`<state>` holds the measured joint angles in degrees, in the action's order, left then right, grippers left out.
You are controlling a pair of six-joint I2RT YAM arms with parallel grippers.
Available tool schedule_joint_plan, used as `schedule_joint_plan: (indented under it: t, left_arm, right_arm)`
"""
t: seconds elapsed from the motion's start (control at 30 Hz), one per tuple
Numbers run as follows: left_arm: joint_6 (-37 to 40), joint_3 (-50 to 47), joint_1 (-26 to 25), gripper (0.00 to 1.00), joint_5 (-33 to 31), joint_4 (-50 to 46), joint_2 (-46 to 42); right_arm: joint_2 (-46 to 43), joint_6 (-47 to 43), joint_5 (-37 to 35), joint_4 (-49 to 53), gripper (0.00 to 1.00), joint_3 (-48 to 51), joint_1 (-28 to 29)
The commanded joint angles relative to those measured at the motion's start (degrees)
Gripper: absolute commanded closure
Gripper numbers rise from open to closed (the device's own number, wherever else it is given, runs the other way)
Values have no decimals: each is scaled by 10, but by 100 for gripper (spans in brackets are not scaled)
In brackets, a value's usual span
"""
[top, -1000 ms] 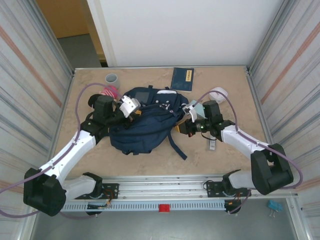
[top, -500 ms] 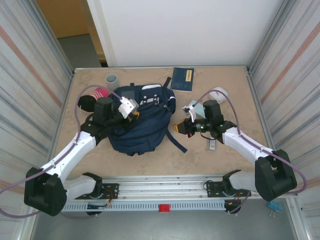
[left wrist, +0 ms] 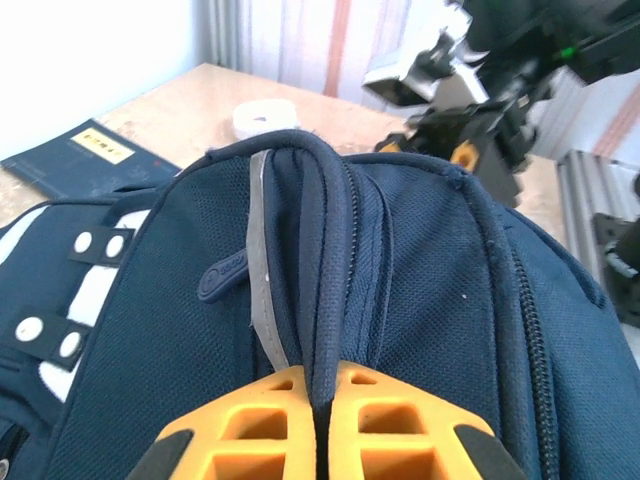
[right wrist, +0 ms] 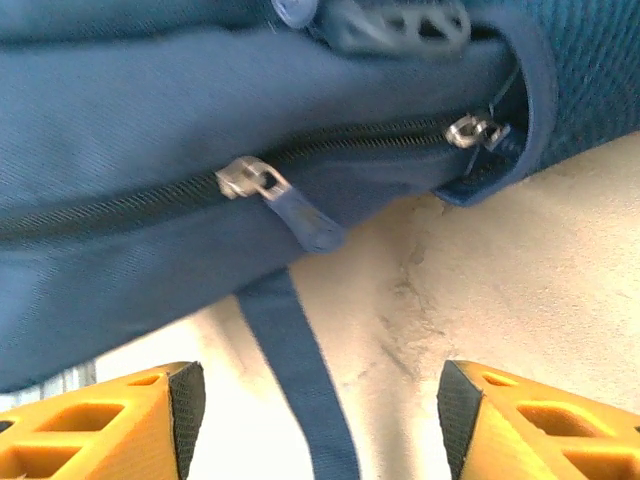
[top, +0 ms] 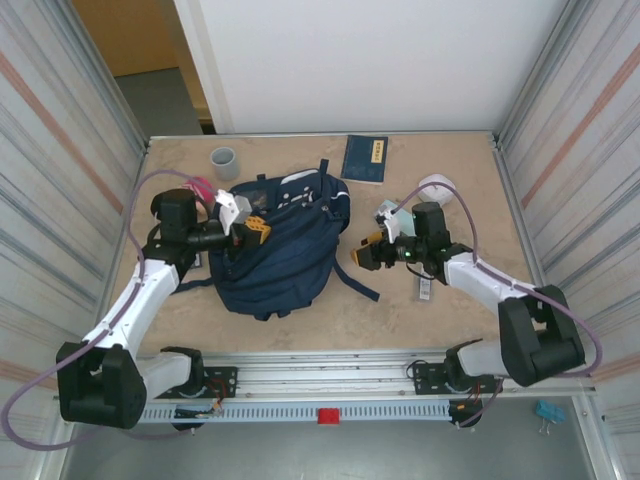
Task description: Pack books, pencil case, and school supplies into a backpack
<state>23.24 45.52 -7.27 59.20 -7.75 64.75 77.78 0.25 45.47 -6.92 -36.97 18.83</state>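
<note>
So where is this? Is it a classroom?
Likely a robot test booth, not a classroom: a left arm and right arm bolted to a rail, ribbed walls round the table, a backpack to practise on.

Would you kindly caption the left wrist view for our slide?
The left gripper pinches a strap loop on the backpack; the book lies beyond.

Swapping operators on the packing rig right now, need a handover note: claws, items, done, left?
Left claw: shut on the backpack, gripping its top loop.
Right claw: open, empty, at the backpack's right side, facing a zipper pull; that zipper looks closed.
Book: flat on the table beyond the backpack, not packed.
Done: nothing visibly packed.
Left: open the zipper, load the book and the rest.
</note>
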Motion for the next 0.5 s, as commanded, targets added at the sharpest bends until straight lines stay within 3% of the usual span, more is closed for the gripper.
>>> schedule_joint_plan:
  t: [0.0, 0.33, 0.47]
  left_arm:
    - [60, 57, 13, 100, 142, -24, -1]
    - [99, 69, 17, 100, 162, -64, 21]
    - [101, 68, 17, 100, 156, -66, 20]
  right_arm:
    - [24, -80, 31, -32, 37, -31, 7]
    - [70, -126, 65, -54, 41, -75, 41]
    - [60, -132, 79, -52, 54, -73, 48]
